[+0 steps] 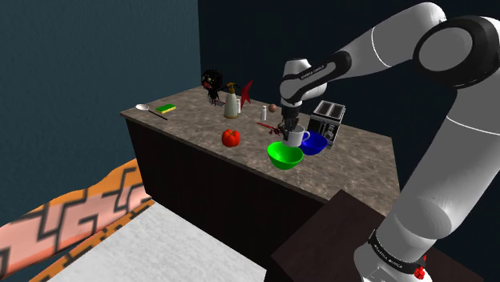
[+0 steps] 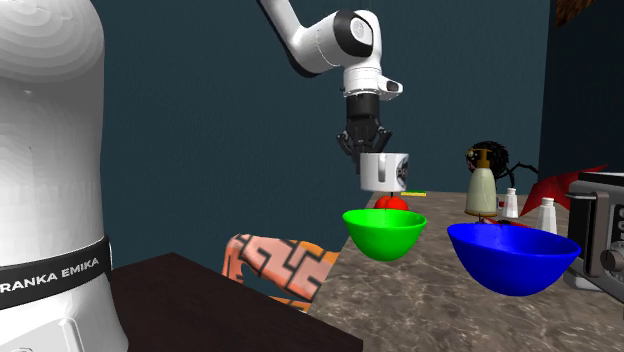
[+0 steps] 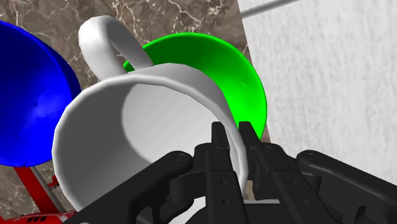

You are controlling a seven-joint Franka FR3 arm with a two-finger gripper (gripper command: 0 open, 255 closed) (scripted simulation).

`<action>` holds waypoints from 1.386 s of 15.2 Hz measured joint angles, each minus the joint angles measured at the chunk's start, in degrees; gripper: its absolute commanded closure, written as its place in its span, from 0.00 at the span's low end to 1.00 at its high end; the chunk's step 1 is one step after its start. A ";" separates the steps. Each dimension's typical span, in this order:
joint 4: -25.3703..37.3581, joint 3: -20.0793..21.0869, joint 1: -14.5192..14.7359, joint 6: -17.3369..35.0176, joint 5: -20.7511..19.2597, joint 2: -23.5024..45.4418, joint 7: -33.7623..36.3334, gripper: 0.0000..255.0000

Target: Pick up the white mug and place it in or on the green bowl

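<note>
Hanging clear of the table (image 2: pixel 440 295), the white mug (image 2: pixel 384 172) is pinched by its rim in the closed gripper (image 2: pixel 364 150), just above the green bowl (image 2: pixel 384 233), with a blue bowl (image 2: pixel 512 258) nearby.

Walls: dark teal wall (image 1: pixel 80 48); it meets a darker wall in a corner behind the counter.
Counter: brown marbled top (image 1: pixel 360 164), dark plain front panel (image 1: pixel 200 188).
Floor: pale grey (image 1: pixel 160 248), below the counter's front edge.
Patterned piece: orange with black lines (image 1: pixel 72 220), low, across the floor from the counter's front.
Light: dim, even.
</note>
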 measured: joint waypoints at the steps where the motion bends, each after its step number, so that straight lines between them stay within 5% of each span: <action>1: -0.12 0.00 -0.01 0.67 0.05 0.55 0.02 1.00; 17: -2.85 0.02 -0.14 8.39 0.33 5.54 0.17 1.00; 18: -2.85 0.02 -0.14 8.39 0.33 5.55 0.17 0.00; 21: -2.84 0.02 -0.14 8.40 0.33 5.55 0.16 0.00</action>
